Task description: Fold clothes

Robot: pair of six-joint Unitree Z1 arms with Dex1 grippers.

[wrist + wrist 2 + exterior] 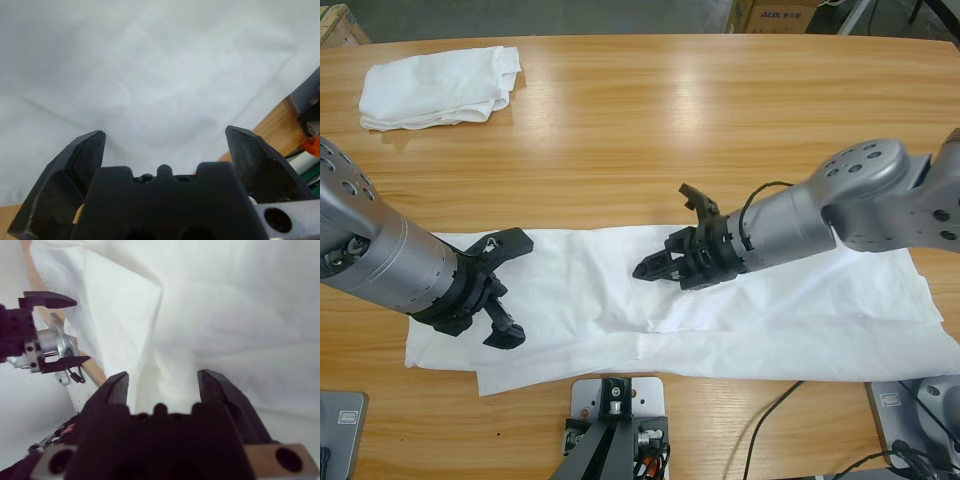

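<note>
A white T-shirt (800, 310) lies spread flat along the table's front edge, with soft creases near its middle. My left gripper (515, 288) hovers over the shirt's left end, jaws wide apart with nothing between them; in the left wrist view the left gripper (165, 134) faces plain white T-shirt cloth (150, 65). My right gripper (662, 230) reaches in from the right over the shirt's middle, open. In the right wrist view the right gripper (163, 374) straddles a raised fold of the T-shirt (225, 315) without closing on it. A folded white bundle (440, 88) rests at the far left.
The wooden table (670, 110) stretches bare between the bundle and the spread shirt. A cardboard box (780, 12) stands beyond the table's far edge. Black cables (770, 430) hang at the front right. The right wrist view also catches the left gripper (45, 335).
</note>
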